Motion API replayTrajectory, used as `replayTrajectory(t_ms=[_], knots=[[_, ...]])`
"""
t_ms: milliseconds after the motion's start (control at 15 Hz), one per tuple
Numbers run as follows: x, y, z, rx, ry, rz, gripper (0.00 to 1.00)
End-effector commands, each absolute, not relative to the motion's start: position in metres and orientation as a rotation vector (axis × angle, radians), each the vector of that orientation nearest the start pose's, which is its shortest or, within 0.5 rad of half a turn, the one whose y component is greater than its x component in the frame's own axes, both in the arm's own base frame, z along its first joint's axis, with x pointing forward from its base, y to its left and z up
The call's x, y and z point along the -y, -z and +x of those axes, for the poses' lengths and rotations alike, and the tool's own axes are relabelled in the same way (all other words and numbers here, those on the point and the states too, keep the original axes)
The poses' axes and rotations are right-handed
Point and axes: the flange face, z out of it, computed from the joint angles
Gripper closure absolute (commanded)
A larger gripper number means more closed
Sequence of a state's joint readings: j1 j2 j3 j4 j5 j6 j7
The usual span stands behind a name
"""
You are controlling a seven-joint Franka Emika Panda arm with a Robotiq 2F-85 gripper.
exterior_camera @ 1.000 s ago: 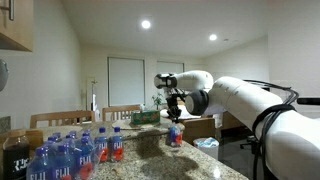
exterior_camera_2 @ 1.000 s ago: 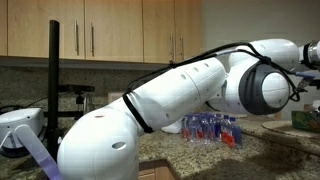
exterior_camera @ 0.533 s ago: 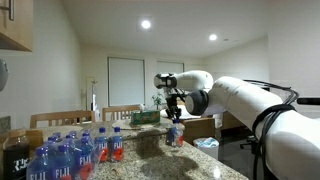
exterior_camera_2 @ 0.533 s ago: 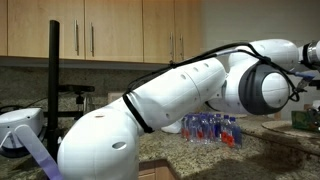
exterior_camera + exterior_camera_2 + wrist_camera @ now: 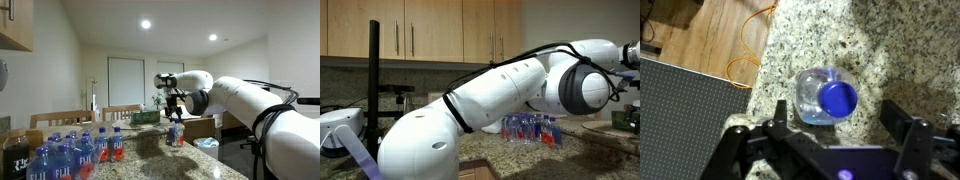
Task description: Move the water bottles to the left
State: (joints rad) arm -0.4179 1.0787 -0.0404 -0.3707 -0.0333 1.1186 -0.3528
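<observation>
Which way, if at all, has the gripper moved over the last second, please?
No. In an exterior view the gripper hangs at the same spot against the white door behind it, just above the lone water bottle.

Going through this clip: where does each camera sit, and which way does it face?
Exterior view: low on the granite counter beside the FIJI pack, facing a dining area; arm and gripper hang over one water bottle.
Exterior view: close by the arm's base, facing the wall cabinets; the arm fills it, gripper partly cut off at the right edge.
Wrist view: looks straight down on that bottle's blue cap between the open gripper's fingers.
Shared: both exterior views show the grouped water bottles.
</observation>
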Motion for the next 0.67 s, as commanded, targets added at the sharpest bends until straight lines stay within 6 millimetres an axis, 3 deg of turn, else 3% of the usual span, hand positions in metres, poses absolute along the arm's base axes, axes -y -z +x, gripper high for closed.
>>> replayTrajectory(t_ms=[0,67,600], knots=[[0.3165,-0.4086,0.6662,-0.129,-0.509,-3.038,0.29],[0.3170,-0.4088,0.6662,-0.130,-0.507,-3.039,0.32],[0.3149,-0.4072,0.6671,-0.140,-0.526,-3.052,0.86]])
